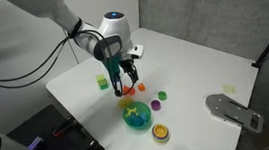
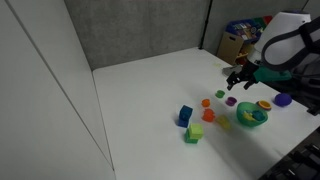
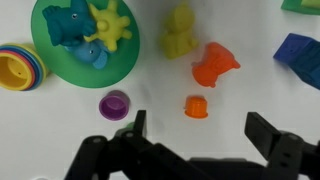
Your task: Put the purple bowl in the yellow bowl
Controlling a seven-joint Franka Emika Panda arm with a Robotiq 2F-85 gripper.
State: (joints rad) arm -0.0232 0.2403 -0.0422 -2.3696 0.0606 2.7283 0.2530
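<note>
While the gripper hangs above the white table, its fingers stand spread wide. Bare table shows between them in the wrist view. They pinch no object.

Purple bowl: upright on the table, mouth up, free of the gripper. In the wrist view it sits just beyond the finger on the left side, close to it but apart. It lies just beside the rim of the green bowl; cannot tell whether the two touch. In an exterior view it is just right of the green bowl. In an exterior view it is left of and farther than the green bowl, near the gripper.

Yellow bowl: upright, yellow inside, on the near right of the green bowl, apart from the purple bowl. In the wrist view it is cut by the left edge, with the green bowl lying roughly between it and the purple bowl.

Green bowl holds blue toys and a yellow toy.

Other items, wrist view:
- A small orange cup stands right of the purple bowl, just beyond the gap between the fingers.
- An orange toy lies farther out.
- A yellow-green toy lies beyond that.
- A blue block sits at the right edge.
</note>
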